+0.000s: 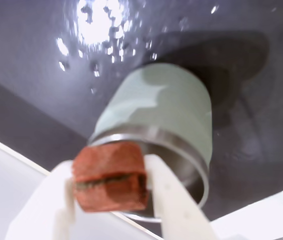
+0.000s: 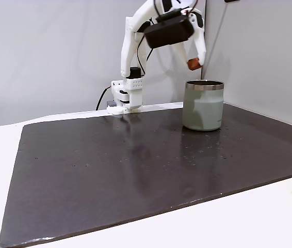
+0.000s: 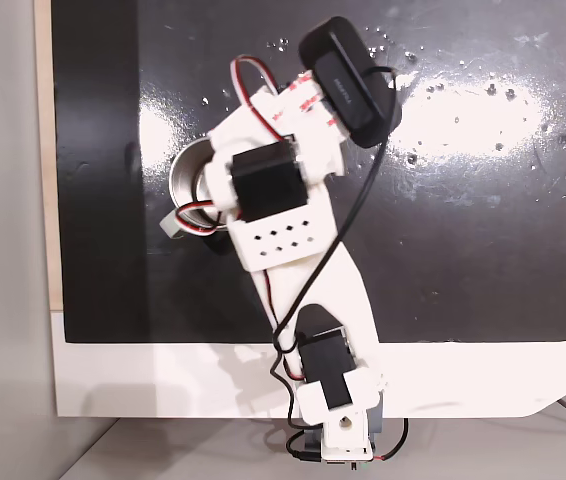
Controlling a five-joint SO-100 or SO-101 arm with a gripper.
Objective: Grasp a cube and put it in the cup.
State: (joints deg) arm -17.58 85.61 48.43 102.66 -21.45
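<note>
The gripper point(image 1: 112, 187) pinches the cube point(image 1: 110, 177) above the cup point(image 2: 203, 105); centre it over the rim before opening the fingers

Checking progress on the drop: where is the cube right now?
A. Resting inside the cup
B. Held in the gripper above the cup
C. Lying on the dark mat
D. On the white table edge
B: the gripper is shut on the cube, raised just above the rim of the cup.
</note>
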